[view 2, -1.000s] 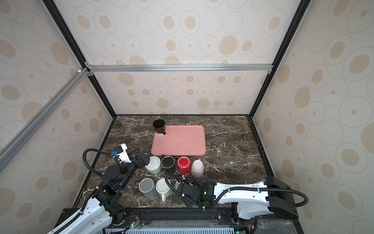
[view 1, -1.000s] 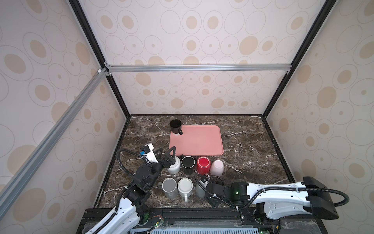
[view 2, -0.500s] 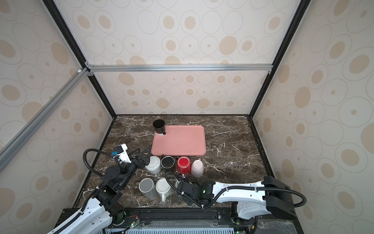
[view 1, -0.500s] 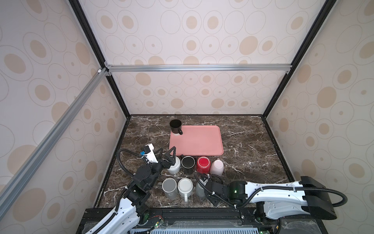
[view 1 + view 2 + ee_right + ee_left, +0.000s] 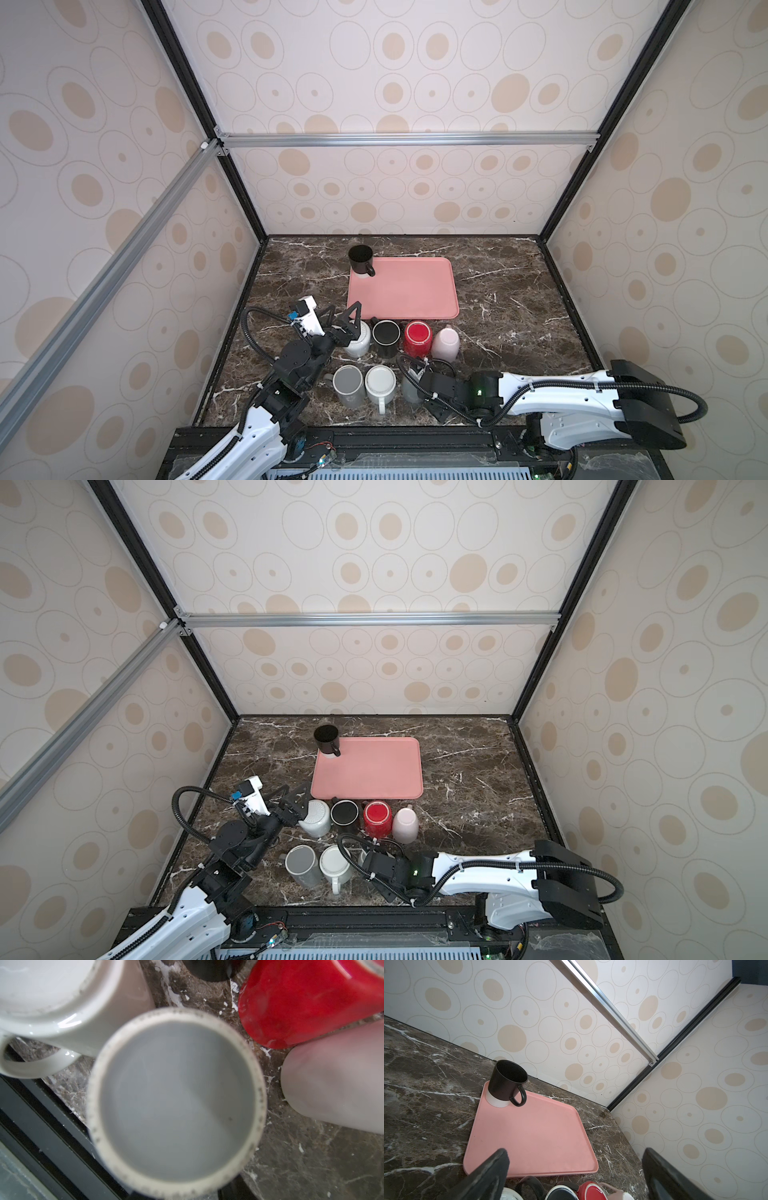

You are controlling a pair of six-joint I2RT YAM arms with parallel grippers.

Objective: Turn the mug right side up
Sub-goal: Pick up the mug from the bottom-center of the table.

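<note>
Ringing a dark marble tabletop (image 5: 511, 286), circle-patterned walls (image 5: 395, 83) enclose the scene. The grey mug (image 5: 176, 1101) stands base-up near the front edge beside a white mug (image 5: 380, 384), under the right pincer (image 5: 414, 372), whose grip cannot be made out. The left pincer (image 5: 344, 311) gapes wide, empty.

Soft even light, faint shadows, wide-angle edge distortion; right-wrist grey mug (image 5: 176, 1103) out of focus.

no readable text, labels or numbers
</note>
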